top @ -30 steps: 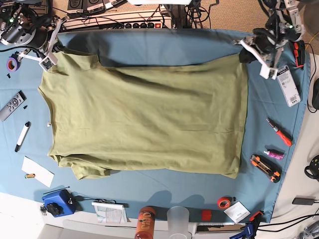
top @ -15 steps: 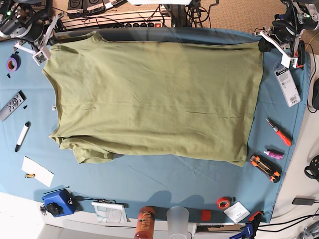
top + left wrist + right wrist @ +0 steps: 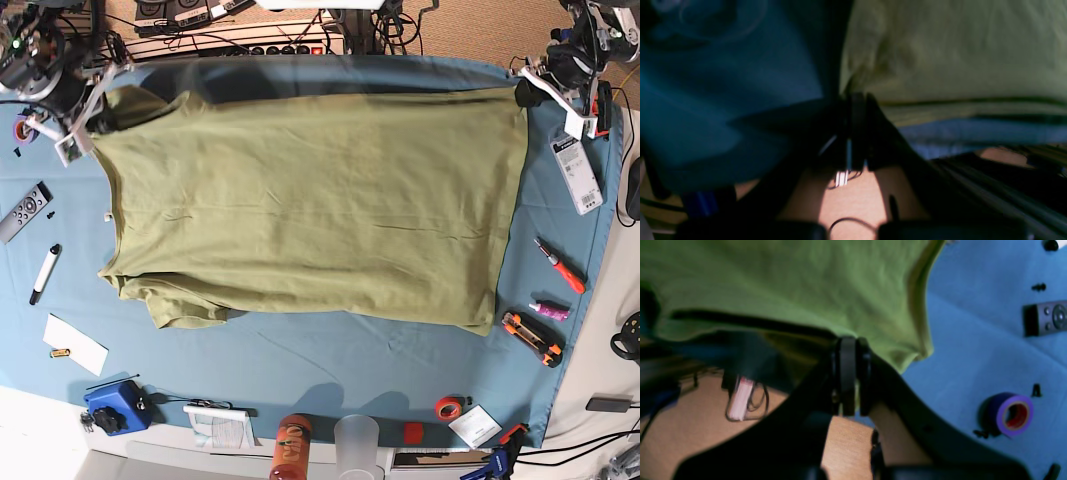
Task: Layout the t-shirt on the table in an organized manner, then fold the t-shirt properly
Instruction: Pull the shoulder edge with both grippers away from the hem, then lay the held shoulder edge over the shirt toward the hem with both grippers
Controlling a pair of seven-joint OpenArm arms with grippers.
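Note:
The olive-green t-shirt (image 3: pixel 310 210) lies spread wide across the teal table (image 3: pixel 330 365), with one sleeve bunched at its near left corner. My left gripper (image 3: pixel 522 92) is shut on the shirt's far right corner, at the table's far right edge. In the left wrist view the dark jaws (image 3: pixel 857 100) pinch the hem of the t-shirt (image 3: pixel 957 56). My right gripper (image 3: pixel 98 125) is shut on the far left corner, which is lifted off the cloth. The right wrist view shows the fingers (image 3: pixel 848 373) closed on the edge of the t-shirt (image 3: pixel 790 283).
At the left edge lie a remote (image 3: pixel 24 212), a marker (image 3: pixel 45 273), purple tape (image 3: pixel 24 127) and a white paper (image 3: pixel 76 344). A screwdriver (image 3: pixel 560 265), a utility knife (image 3: pixel 532 338) and a packet (image 3: pixel 577 170) lie on the right. A blue box (image 3: pixel 115 405), bottle (image 3: pixel 291 447), cup (image 3: pixel 357 442) and red tape (image 3: pixel 450 406) line the near edge.
Both grippers pulled the shirt toward the far edge and stretched it wider. In the last half second the right gripper came back a little nearer, while the left one moved too.

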